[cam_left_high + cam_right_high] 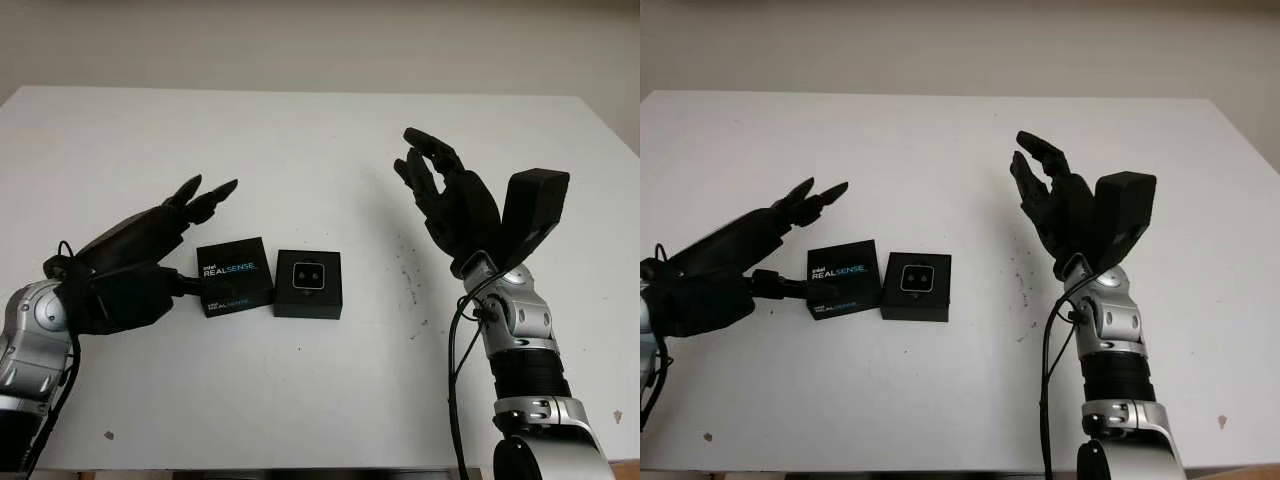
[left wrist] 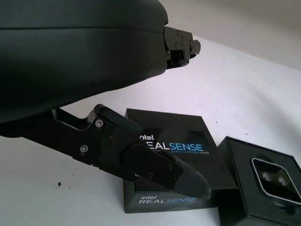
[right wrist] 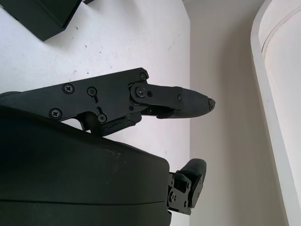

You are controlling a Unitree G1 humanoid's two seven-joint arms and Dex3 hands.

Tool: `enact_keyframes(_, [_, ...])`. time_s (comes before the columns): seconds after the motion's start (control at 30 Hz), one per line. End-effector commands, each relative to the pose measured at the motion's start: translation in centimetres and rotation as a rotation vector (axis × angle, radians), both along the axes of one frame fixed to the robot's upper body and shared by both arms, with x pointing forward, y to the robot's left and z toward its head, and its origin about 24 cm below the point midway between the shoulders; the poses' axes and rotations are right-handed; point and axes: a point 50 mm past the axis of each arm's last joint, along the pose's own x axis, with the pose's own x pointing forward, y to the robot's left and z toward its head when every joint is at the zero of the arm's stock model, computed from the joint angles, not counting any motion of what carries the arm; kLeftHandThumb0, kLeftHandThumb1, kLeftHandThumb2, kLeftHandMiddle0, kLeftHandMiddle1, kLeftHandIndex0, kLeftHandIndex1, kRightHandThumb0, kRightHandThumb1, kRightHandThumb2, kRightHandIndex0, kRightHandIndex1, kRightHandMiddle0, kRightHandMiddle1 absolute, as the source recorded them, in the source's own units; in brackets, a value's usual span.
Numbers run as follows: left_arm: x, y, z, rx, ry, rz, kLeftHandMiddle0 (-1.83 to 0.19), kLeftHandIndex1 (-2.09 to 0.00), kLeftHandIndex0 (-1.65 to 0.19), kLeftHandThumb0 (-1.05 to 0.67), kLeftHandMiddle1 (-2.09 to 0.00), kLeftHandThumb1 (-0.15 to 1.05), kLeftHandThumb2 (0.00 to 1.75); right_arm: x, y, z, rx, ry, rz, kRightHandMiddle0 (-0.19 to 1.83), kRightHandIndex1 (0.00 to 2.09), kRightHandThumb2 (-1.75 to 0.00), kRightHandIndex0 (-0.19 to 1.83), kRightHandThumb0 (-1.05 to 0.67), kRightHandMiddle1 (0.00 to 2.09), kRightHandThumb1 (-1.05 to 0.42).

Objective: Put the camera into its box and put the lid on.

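camera point(image 1: 308, 274) sits face up inside its open black box point(image 1: 308, 303) near the middle of the white table point(image 1: 300, 150), and the realsense lid point(image 1: 234, 275) lies just beside it. left hand point(image 1: 130, 265) is open, its thumb tip close to the lid's edge; right hand point(image 1: 450, 200) is open, raised above the table well apart from the box.

The worktop point(image 1: 300, 140) is matt white, faintly speckled. The lid point(image 1: 235, 275) and box point(image 1: 308, 284) look like matt black card — the lid printed. The camera point(image 1: 307, 272) has a black face with a thin silvery rim.
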Motion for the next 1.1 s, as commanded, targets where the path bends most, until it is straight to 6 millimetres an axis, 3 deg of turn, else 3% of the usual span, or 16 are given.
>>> enact_keyframes(0.0, [0.5,-0.2,0.4,0.024,-0.005,-0.016,0.04,-0.03,0.08,-0.74,-0.05,0.9,0.05,0.0,-0.1,0.6,-0.001,-0.02,0.003,-0.19,0.4,-0.48,-0.01,-0.55,0.84,-1.05])
enact_keyframes(0.3, [1.6,-0.9,-0.7,0.081,0.035,-0.059,0.06,-0.03,0.1,-0.74,-0.05,0.89,0.05,0.0,-0.2,0.1,-0.004,-0.003,0.0,-0.19,0.38,-0.47,0.08,-0.55,1.0,-1.05])
enact_keyframes(0.5, [1.8,-1.3,-1.1,0.119,0.06,-0.107,0.07,-0.04,0.11,-0.72,-0.05,0.88,0.05,0.0,-0.2,-0.1,-0.011,-0.003,0.006,-0.19,0.36,-0.46,0.07,-0.56,0.98,-1.05])
enact_keyframes(1.07, [1.4,-1.9,-1.8,0.094,0.149,-0.177,0.09,-0.05,0.11,-0.77,-0.05,0.88,0.05,0.1,-0.4,-0.6,-0.033,0.035,-0.014,-0.19,0.31,-0.43,0.14,-0.56,1.3,-1.05])
